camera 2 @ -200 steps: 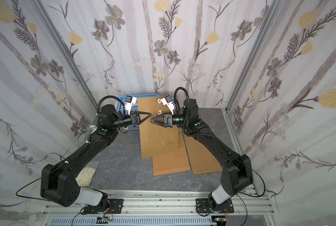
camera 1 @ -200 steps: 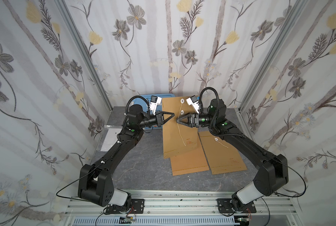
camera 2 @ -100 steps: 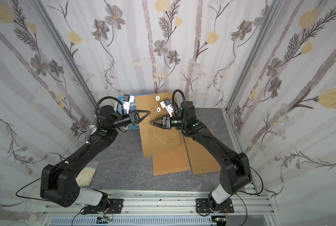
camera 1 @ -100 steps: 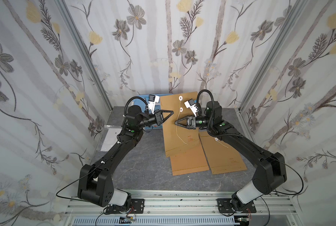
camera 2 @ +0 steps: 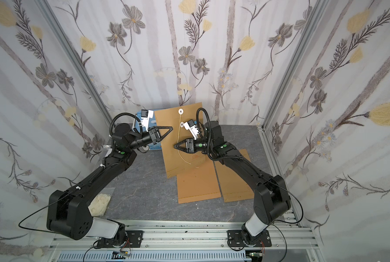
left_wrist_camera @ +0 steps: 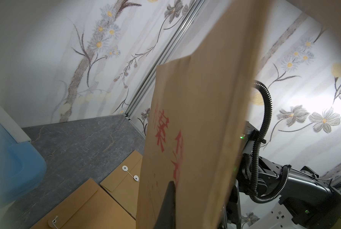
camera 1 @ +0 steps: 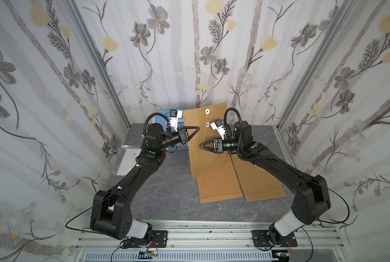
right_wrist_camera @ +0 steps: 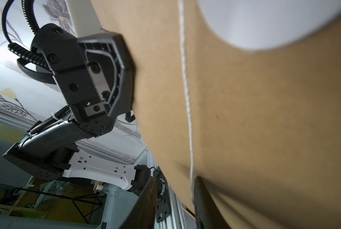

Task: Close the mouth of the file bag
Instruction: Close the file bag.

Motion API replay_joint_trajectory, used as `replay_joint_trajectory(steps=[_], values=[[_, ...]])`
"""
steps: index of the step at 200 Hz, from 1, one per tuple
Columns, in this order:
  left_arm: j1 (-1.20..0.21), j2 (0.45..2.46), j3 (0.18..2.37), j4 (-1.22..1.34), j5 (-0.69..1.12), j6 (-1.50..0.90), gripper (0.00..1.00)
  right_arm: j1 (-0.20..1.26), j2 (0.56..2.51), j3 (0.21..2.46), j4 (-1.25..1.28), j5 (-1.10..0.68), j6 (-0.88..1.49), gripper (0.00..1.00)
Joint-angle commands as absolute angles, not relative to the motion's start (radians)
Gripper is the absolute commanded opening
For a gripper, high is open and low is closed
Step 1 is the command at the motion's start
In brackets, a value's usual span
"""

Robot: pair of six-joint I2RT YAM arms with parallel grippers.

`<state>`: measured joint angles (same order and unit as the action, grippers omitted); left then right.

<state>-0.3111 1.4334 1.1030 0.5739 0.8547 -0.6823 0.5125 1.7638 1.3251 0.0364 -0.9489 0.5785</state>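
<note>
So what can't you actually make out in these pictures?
Blue box: top views, mostly behind the raised envelope and left arm.
Red print on it: left wrist view, skewed, partly behind a finger.
Round white button: right wrist view, blurred, cut by the edge.

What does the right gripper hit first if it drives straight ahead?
The right gripper likely meets the string first; it hangs between the jaws, against the held file bag. Depth is unclear.
</note>
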Motion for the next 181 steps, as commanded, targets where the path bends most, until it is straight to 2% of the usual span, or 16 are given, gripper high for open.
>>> replay_joint_trajectory(steps=[1,52,81,109,131,181], values=[[-0.307,1.429,1.097,0.654,0.84,-0.712,0.0,0.519,1.76,1.311,0.08,-0.926,0.577,0.31],[-0.3,1.429,1.08,0.686,0.821,-0.739,0.0,0.532,1.763,1.265,0.172,-0.921,0.63,0.24],[-0.293,1.425,1.067,0.709,0.809,-0.758,0.0,0.537,1.754,1.228,0.224,-0.897,0.661,0.11],[-0.291,1.433,1.06,0.728,0.807,-0.773,0.0,0.549,1.745,1.209,0.229,-0.871,0.665,0.08],[-0.289,1.437,1.052,0.748,0.809,-0.785,0.0,0.557,1.722,1.188,0.225,-0.826,0.662,0.0],[-0.288,1.449,1.047,0.769,0.815,-0.803,0.0,0.563,1.672,1.195,0.064,-0.687,0.634,0.0]])
